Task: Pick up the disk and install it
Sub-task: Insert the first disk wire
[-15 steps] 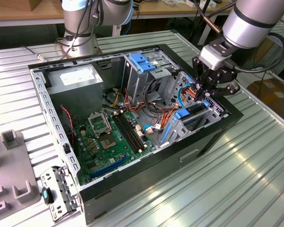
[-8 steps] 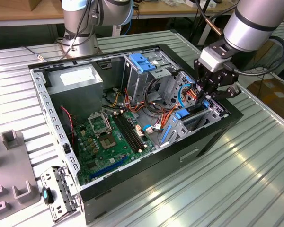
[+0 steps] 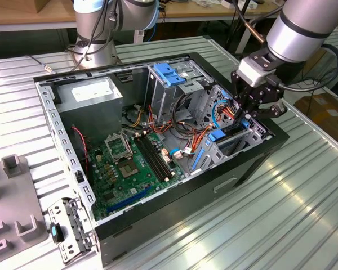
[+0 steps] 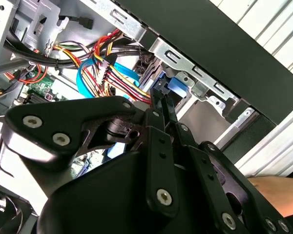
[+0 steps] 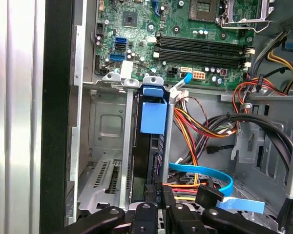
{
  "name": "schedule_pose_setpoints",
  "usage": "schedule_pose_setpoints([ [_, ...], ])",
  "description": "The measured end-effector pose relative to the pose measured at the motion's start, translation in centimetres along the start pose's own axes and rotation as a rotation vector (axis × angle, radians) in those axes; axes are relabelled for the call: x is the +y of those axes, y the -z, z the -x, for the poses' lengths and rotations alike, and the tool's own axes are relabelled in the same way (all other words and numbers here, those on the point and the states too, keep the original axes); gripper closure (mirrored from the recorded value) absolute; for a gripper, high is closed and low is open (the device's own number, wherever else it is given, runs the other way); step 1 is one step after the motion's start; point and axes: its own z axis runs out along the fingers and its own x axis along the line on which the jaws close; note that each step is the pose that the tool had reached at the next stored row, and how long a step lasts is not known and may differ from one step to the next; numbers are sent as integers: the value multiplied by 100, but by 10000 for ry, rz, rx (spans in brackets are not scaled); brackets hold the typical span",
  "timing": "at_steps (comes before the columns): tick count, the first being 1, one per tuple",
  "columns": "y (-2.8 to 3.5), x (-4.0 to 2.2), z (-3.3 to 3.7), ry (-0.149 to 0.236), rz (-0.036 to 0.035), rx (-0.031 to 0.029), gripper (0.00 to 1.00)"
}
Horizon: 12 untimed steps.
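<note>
The disk (image 5: 153, 117) stands on edge in the metal drive cage (image 5: 105, 126) at the front corner of the open computer case (image 3: 174, 197), on the exterior view's right. Its bright blue rail end (image 3: 217, 135) sticks up beside the motherboard; the dark body runs down the slot. My gripper (image 3: 245, 117) hangs over the cage's other end. In both wrist views the black fingers (image 5: 158, 192) lie close together, almost shut. The gripper (image 4: 164, 97) reaches into the case just inside its black side wall.
Red, yellow and orange wire bundles (image 5: 205, 122) and a flat blue cable (image 5: 205, 173) crowd the space beside the cage. A grey power-supply box (image 3: 90, 93), a light-blue latch plate (image 3: 169, 73) and the motherboard (image 3: 124, 163) fill the case. A metal bracket (image 3: 70, 225) lies on the table.
</note>
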Motion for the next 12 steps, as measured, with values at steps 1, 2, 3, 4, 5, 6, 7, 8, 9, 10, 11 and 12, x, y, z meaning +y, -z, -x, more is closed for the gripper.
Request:
schedule_pose_setpoints([
  [1, -1, 2, 0, -54, -4, 4, 84],
  [2, -3, 3, 0, -175, -12, 16, 84],
  [3, -2, 2, 0, -293, -19, 31, 84],
  [4, -2, 3, 0, -347, -21, 38, 84],
  [5, -1, 10, 0, -365, -23, 39, 84],
  [6, 0, 25, 2, -364, -24, 40, 84],
  [7, 0, 36, 2, -363, -24, 39, 84],
  [8, -2, 36, 3, -373, -24, 41, 84],
  [9, -6, 36, 3, -442, -29, 47, 84],
  [10, -7, 36, 2, -552, -36, 60, 84],
  [11, -9, 37, 2, -644, -41, 69, 84],
  [12, -9, 37, 2, -695, -44, 75, 84],
])
